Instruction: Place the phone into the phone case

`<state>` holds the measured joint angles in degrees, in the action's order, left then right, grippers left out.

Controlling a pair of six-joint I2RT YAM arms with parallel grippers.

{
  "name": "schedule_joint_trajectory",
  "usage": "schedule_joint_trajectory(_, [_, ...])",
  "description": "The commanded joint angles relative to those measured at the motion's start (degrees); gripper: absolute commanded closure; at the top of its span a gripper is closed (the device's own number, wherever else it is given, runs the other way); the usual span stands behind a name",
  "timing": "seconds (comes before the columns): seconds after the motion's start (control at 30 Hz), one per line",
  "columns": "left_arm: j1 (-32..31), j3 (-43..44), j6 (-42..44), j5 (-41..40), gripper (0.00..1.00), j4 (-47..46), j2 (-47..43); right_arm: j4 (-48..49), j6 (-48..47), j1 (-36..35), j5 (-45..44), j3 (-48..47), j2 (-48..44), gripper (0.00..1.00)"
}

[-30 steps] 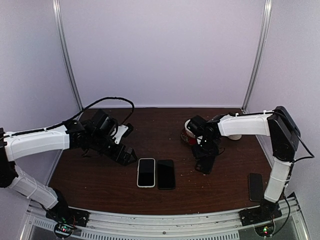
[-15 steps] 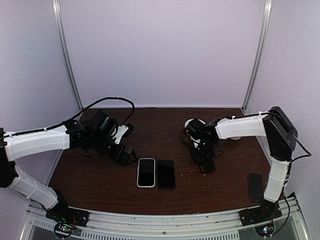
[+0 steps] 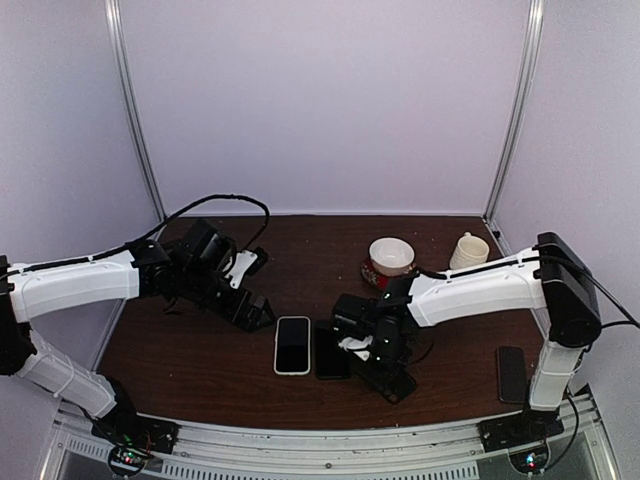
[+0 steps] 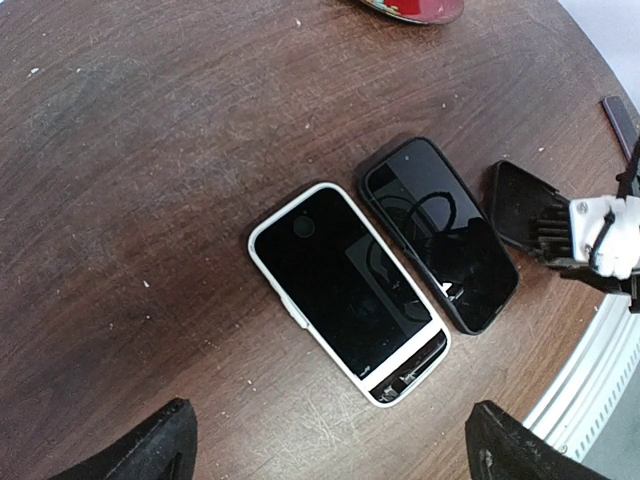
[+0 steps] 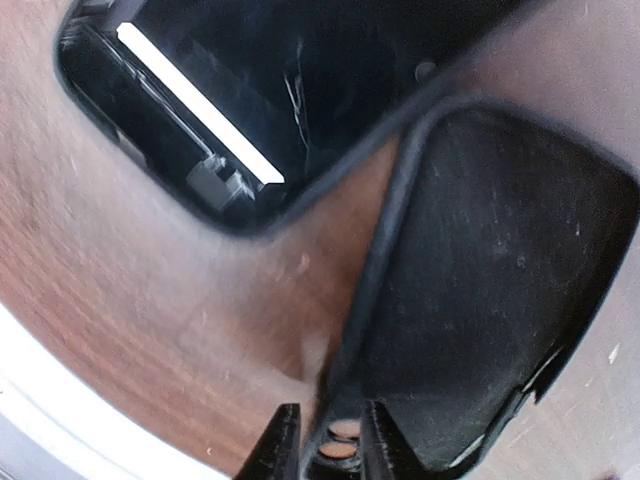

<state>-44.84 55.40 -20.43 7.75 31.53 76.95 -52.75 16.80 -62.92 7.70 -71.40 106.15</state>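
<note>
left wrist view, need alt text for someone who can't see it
A white-rimmed phone and a black phone lie side by side on a dark wooden table, seen from above between the open fingertips of the left gripper.

Phone and case, near front of tabletop point(image 4: 150, 200).
Black phone point(image 4: 440, 232) flat, screen up; empty black case point(image 4: 520, 203) just right of it.

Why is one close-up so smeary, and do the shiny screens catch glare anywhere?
Right wrist view: probably too close to focus, soft and smeared throughout, a white glare streak crossing a glossy black surface. Left wrist view: sharp; the glossy black phone shows curved reflections, no harsh glare. Top view: even, soft light, only faint shadows.
</note>
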Motion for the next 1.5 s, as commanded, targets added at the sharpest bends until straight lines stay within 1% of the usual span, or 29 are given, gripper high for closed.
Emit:
schedule_joint_trajectory(0.0, [-0.07, 1.38, 1.16, 0.91, 0.03, -0.86, 0.48, -6.22, 1.65, 0.05, -2.46, -0.26, -1.99, 0.66])
schedule_joint_trajectory(0.13, [-0.07, 1.47, 1.26, 0.74, 0.02, -0.45, 0.44, -8.39, 6.69, -3.06, -7.16, -2.71, -5.62, 0.63])
schedule_joint_trajectory(0.2, [-0.07, 1.51, 1.27, 0.79, 0.03, -0.46, 0.48, -5.95, 11.5, -5.1, -9.33, -3.1, -7.63, 0.65])
schedule_joint_trajectory(0.27, [-0.07, 1.91, 1.27, 1.04, 0.02, -0.3, 0.72, -0.12, 16.34, -7.52, -8.26, -1.5, -8.49, 0.69])
schedule_joint_trajectory(0.37, [-0.05, 2.17, 1.27, 1.58, 0.03, -0.24, 0.74, 14.35, 24.13, -8.54, -2.1, 5.51, -9.23, 0.73])
schedule_joint_trajectory(0.43, [-0.07, 2.17, 1.27, 1.89, 0.02, -0.17, 0.56, 18.99, 31.17, -8.46, -2.01, 10.07, -8.94, 0.76])
schedule_joint_trajectory(0.57, [-0.03, 2.13, 1.27, 2.39, 0.02, -0.15, 0.04, 16.82, 39.04, -7.56, -7.84, 15.46, -9.4, 0.78])
schedule_joint_trajectory(0.63, [-0.06, 2.24, 1.27, 2.27, 0.03, -0.17, -0.06, 16.72, 40.88, -7.08, -9.79, 18.29, -10.1, 0.76])
schedule_joint_trajectory(0.7, [-0.07, 2.47, 1.35, 2.19, 0.03, -0.02, -0.03, 16.53, 40.71, -5.38, -9.05, 20.26, -10.17, 0.74])
schedule_joint_trajectory(0.73, [-0.07, 2.58, 1.35, 2.35, 0.02, 0.01, -0.06, 14.97, 39.84, -3.97, -9.16, 20.89, -10.18, 0.73])
schedule_joint_trajectory(0.83, [-0.07, 2.53, 1.3, 3.16, 0.02, -0.17, -0.24, 10.49, 36.01, 1.4, -12.92, 20.41, -10.83, 0.72])
schedule_joint_trajectory(1.0, [-0.06, 2.62, 1.69, 2.79, 0.03, 0.22, -0.77, 4.33, 27.26, 10.62, -20.16, 13.67, -8.68, 0.71])
schedule_joint_trajectory(1.1, [-0.07, 2.65, 1.84, 2.16, 0.02, 0.34, -0.96, 3.03, 22.67, 15.03, -23.69, 10.19, -6.36, 0.71])
schedule_joint_trajectory(1.2, [-0.06, 2.93, 1.96, 2.26, 0.03, 0.51, -0.74, 1.07, 19.84, 19.67, -28.39, 8.24, -4.36, 0.71])
schedule_joint_trajectory(1.3, [-0.06, 2.89, 2.02, 2.04, 0.03, 0.57, -0.65, 0.43, 18.14, 22.23, -30.03, 7.28, -5.2, 0.7])
schedule_joint_trajectory(1.4, [-0.07, 2.88, 1.98, 1.96, 0.02, 0.54, -0.47, 0.87, 19.08, 22.35, -30.15, 7.12, -7.82, 0.62])
schedule_joint_trajectory(1.47, [-0.07, 2.81, 1.97, 1.95, 0.02, 0.41, -0.19, 5.06, 20.31, 22.31, -27.47, 9.03, -10.03, 0.54])
